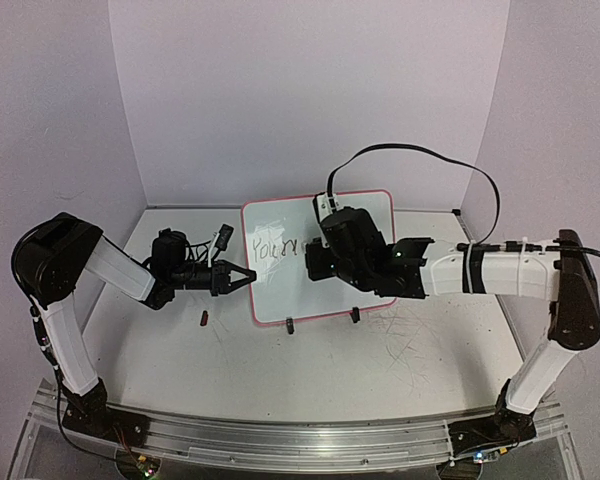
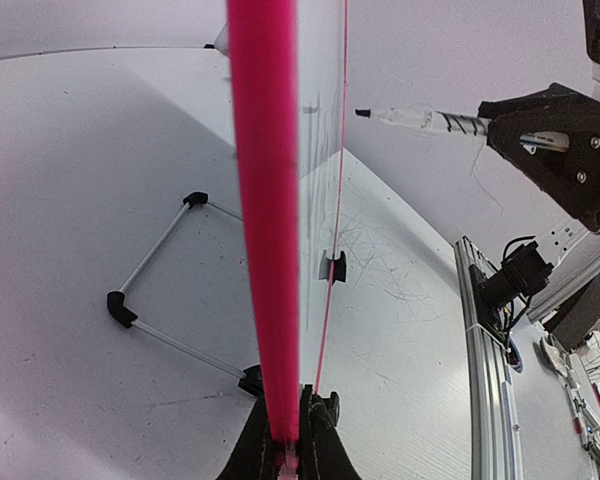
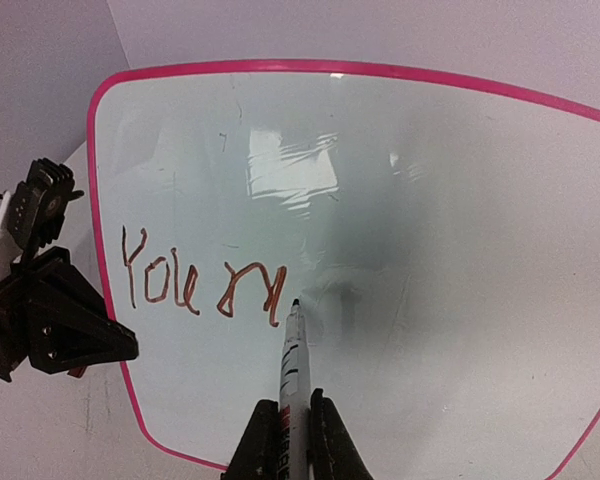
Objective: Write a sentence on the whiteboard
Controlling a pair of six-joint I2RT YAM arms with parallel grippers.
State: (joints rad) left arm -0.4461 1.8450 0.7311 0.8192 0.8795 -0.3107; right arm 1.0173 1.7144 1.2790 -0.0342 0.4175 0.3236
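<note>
The whiteboard (image 1: 280, 292) stands upright on the table, pink rim and two black clip feet. The sentence (image 1: 278, 247) reads "You" plus a few scrawled strokes on its left half, clearer in the right wrist view (image 3: 200, 280). My left gripper (image 1: 248, 278) is shut on the board's left rim (image 2: 265, 200), jaws closed around it (image 2: 290, 440). My right gripper (image 1: 315, 262) is shut on a marker (image 3: 292, 360). Its tip sits just right of the last stroke, at or just off the board (image 3: 430, 250); contact is unclear. The marker also shows in the left wrist view (image 2: 420, 121).
A small dark red piece (image 1: 204, 319) lies on the table left of the board. A wire stand (image 2: 160, 290) props the board from behind. Purple walls enclose the back and sides. An aluminium rail (image 1: 280, 440) runs along the near edge.
</note>
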